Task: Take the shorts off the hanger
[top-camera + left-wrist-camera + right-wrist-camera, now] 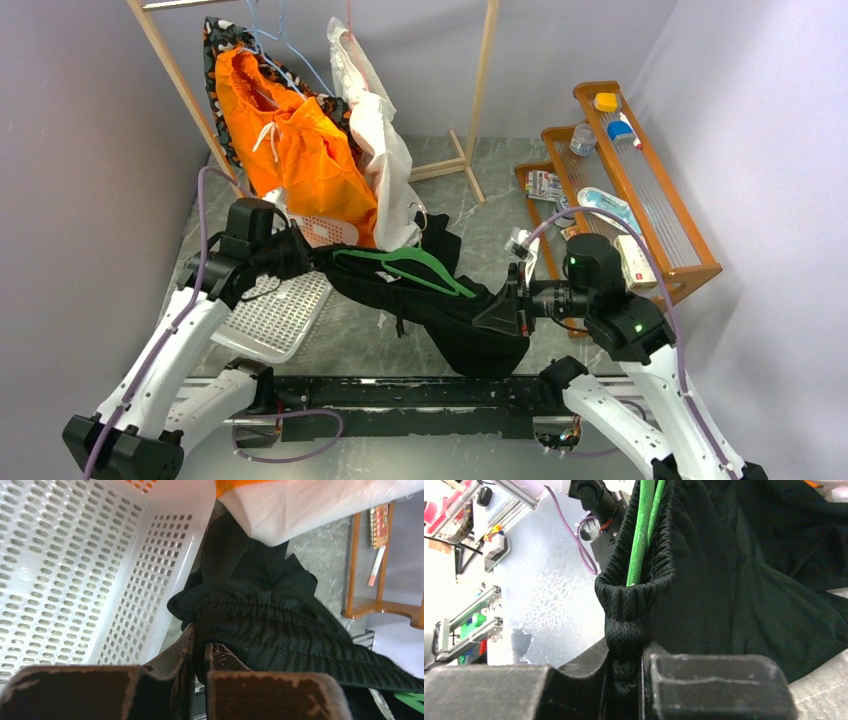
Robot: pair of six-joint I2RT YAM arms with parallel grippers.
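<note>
The orange shorts [300, 150] with a white drawstring hang on a light hanger [290, 45] from the wooden rack at the back left; a scrap of them shows in the left wrist view [240, 484]. Neither gripper touches them. My left gripper [305, 255] [200, 650] is shut on the gathered waistband of a black garment [440, 300] [280, 625]. My right gripper [500, 312] [626, 655] is shut on the other end of that waistband [734, 580]. The black garment is stretched between them with a green hanger [410, 265] [641, 535] inside the waistband.
A white garment [385, 160] [310, 505] hangs beside the shorts. A white perforated basket [280, 310] [75, 555] sits under my left arm. The wooden rack frame [180, 90] stands at the back. A wooden shelf [640, 190] with small items stands at the right.
</note>
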